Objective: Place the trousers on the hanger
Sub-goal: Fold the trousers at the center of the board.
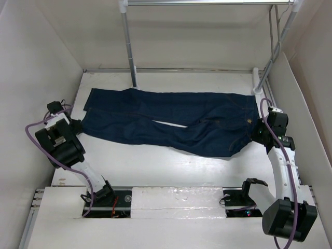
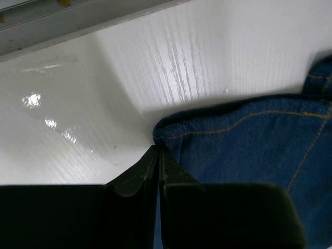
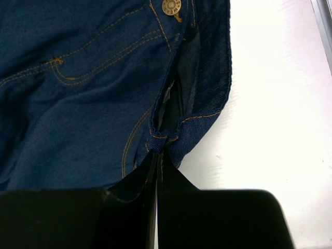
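Left gripper point(image 2: 157, 155): the fingers are nearly together with only a slight gap. Their tips sit at the corner of one leg hem. A sliver of blue seems to lie between the fingers lower down, so I take it as pinching the cloth, though that part of the wrist view is dark.
Right gripper point(image 3: 158, 158): clamped tight on the waistband edge, just under a small stitched belt loop point(image 3: 158, 137) and beside the open fly.
Left arm point(image 1: 62, 142): on the left side of the table, with its wrist low at the leg ends. A purple cable point(image 1: 31, 136) loops around it.
Right arm point(image 1: 282, 166): on the right side, reaching up from its base to the waist end.
Trousers point(image 1: 171, 116): spread flat across the far half of the table, waist to the right and legs running left. The two legs part slightly in the middle, where a thin strip of white tabletop shows. Orange stitching runs along the seams.
Brass button point(image 3: 171, 7): on the waistband, a short way from the right fingers.
Table point(image 1: 155, 163): white and glossy, with bare surface between the trousers and the arm bases.
Rack poles point(image 1: 128, 41): standing upright at the far edge. The left one stands just beyond the far leg.
Metal rail point(image 1: 207, 2): runs across the top between the poles, high above the far edge.
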Controlling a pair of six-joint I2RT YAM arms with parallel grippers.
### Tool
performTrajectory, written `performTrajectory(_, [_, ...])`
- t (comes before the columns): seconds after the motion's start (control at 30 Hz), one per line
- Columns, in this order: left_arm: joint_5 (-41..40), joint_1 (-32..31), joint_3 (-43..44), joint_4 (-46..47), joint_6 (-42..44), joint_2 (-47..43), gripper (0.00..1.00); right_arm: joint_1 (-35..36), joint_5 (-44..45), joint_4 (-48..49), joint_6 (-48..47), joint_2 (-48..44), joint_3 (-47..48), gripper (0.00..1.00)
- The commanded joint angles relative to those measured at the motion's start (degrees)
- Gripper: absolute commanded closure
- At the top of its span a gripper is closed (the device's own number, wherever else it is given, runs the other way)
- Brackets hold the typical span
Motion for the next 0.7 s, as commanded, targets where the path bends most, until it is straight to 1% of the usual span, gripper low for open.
performTrajectory(0.0, [0.13, 0.89, -0.62, -2.48, 0.85, -9.65, 1.0, 0.93, 1.0, -3.53, -0.23, -3.09, 0.56, 1.0])
performTrajectory(0.07, [0.05, 2.29, -0.88, -4.76, 0.5, -13.7, 1.0, 2.5, 1.01, -7.04, 0.29, -3.53, 1.35, 1.0])
performTrajectory(0.1, [-0.47, 2.29, -0.97, -5.64, 0.32, -18.16, 1.0, 4.52, 0.92, -8.01, 0.55, -3.27, 2.05, 1.0])
performTrajectory(0.17, [-0.92, 2.82, -1.32, -7.84, 0.14, -23.1, 1.0, 5.85, 1.7, -10.47, 0.29, -2.4, 5.21, 1.0])
performTrajectory(0.2, [-2.14, 3.34, -0.88, -8.8, 0.23, -27.39, 1.0, 7.68, 4.76, -11.44, -0.23, -1.96, 6.88, 1.0])
performTrajectory(0.27, [-2.32, 3.35, 2.09, -13.01, 0.75, -31.19, 1.0, 10.24, 8.37, -15.48, -0.59, 0.24, 13.55, 1.0])
performTrajectory(0.3, [-6.24, 3.35, 4.89, -17.9, 0.93, -32.87, 1.0, 14.77, 13.52, -18.36, -1.46, 1.72, 18.18, 1.0])
performTrajectory(0.33, [-6.28, 3.35, 6.14, -17.95, 0.94, -32.89, 1.0, 14.82, 13.57, -18.39, -1.47, 2.52, 18.23, 1.0])
performTrajectory(0.37, [-7.24, 3.35, 7.37, -19.08, 1.37, -34.97, 1.0, 16.12, 15.58, -19.35, -1.64, 3.23, 22.67, 1.0])
performTrajectory(0.4, [-7.59, 3.35, 8.69, -21.18, 1.64, -35.78, 1.0, 17.53, 19.25, -20.14, -1.99, 3.84, 24.63, 1.0])
performTrajectory(0.43, [-8.03, 3.35, 11.14, -22.68, 1.99, -36.13, 1.0, 19.98, 20.51, -21.19, -2.34, 4.37, 26.21, 1.0])
performTrajectory(0.47, [-9.08, 3.35, 11.94, -24.0, 2.16, -36.14, 1.0, 20.79, 21.39, -21.72, -2.35, 4.9, 27.88, 1.0])
performTrajectory(0.5, [-9.53, 3.35, 12.21, -24.88, 2.6, -36.23, 1.0, 21.32, 21.05, -21.99, -2.35, 4.73, 27.98, 1.0])
performTrajectory(0.57, [-11.54, 3.35, 10.03, -24.63, 2.87, -36.66, 1.0, 21.32, 18.51, -21.56, -2.35, 4.56, 26.59, 1.0])
performTrajectory(0.6, [-11.9, 3.35, 8.71, -23.76, 3.04, -36.84, 1.0, 21.32, 16.32, -20.42, -2.0, 4.29, 23.45, 1.0])
performTrajectory(0.67, [-12.34, 3.35, 6.33, -22.61, 3.4, -36.05, 1.0, 19.75, 15.42, -19.8, -1.82, 3.15, 20.35, 1.0])
